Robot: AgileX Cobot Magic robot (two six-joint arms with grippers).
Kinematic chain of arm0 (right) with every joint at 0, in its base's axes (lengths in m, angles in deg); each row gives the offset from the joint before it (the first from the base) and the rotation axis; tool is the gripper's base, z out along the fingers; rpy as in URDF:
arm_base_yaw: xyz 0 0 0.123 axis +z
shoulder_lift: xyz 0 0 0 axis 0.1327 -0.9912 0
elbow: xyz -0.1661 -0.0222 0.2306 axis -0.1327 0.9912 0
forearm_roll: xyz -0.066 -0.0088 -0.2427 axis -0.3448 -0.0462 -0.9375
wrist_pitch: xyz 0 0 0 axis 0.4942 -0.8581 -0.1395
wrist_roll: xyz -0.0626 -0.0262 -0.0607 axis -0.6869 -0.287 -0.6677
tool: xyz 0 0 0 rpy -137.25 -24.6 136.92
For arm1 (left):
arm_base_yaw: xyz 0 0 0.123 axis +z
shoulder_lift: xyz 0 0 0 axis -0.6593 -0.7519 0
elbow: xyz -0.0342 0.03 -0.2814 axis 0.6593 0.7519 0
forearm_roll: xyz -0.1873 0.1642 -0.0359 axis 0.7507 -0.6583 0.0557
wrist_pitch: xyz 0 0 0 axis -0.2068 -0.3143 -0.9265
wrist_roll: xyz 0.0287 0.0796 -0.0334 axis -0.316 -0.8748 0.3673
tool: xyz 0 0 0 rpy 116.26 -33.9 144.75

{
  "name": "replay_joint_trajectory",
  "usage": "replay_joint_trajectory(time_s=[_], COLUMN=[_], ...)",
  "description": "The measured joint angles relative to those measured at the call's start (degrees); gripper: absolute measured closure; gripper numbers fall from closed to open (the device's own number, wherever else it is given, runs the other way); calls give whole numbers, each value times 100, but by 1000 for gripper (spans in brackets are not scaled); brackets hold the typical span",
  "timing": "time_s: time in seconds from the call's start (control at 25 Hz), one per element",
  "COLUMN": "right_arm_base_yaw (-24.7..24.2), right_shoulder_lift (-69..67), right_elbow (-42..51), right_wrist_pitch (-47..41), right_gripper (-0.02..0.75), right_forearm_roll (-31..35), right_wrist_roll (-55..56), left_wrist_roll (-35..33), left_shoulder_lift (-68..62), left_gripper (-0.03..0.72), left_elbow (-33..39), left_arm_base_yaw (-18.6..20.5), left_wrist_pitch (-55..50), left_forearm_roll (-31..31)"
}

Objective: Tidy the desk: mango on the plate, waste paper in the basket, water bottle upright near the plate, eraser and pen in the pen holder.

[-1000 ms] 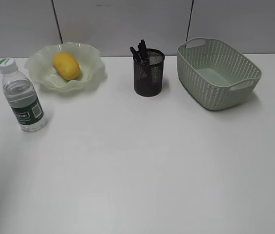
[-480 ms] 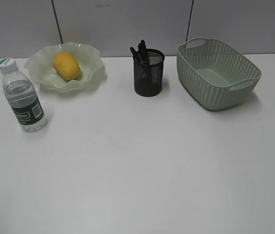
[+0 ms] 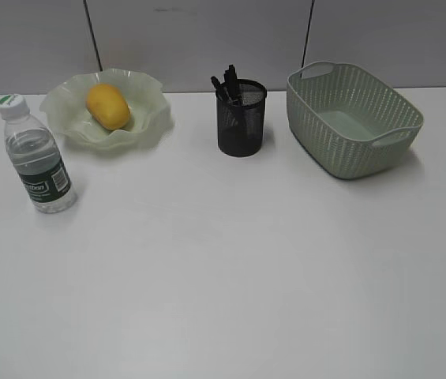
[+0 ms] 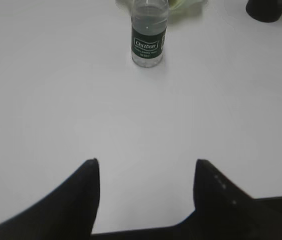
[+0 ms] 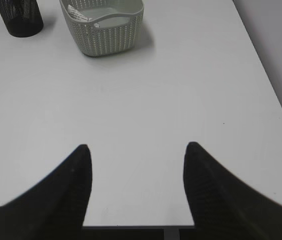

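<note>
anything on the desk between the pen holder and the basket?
Nothing. In the exterior view the strip of desk between the pen holder and the basket is bare white tabletop, and the right wrist view shows the same empty gap.

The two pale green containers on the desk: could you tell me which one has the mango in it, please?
The plate, the shallow dish with the wavy ruffled rim at the left, holds the mango. The basket at the right has straight woven-pattern sides and handle cut-outs.
</note>
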Motion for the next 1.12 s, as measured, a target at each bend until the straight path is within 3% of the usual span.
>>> replay_joint_trajectory(time_s=[0.32, 1.12], right_arm_base_yaw=[0, 0], right_shoulder_lift=[0, 0], right_elbow=[0, 0], right_wrist_pitch=[0, 0], right_gripper=[271, 271], right_forearm_roll=[0, 6], right_wrist_roll=[0, 0], left_wrist_roll=[149, 271], left_shoulder_lift=[642, 673], left_gripper=[232, 243], left_elbow=[227, 291], left_arm_base_yaw=[0, 0], left_wrist_pitch=[401, 516], left_forearm_roll=[6, -52])
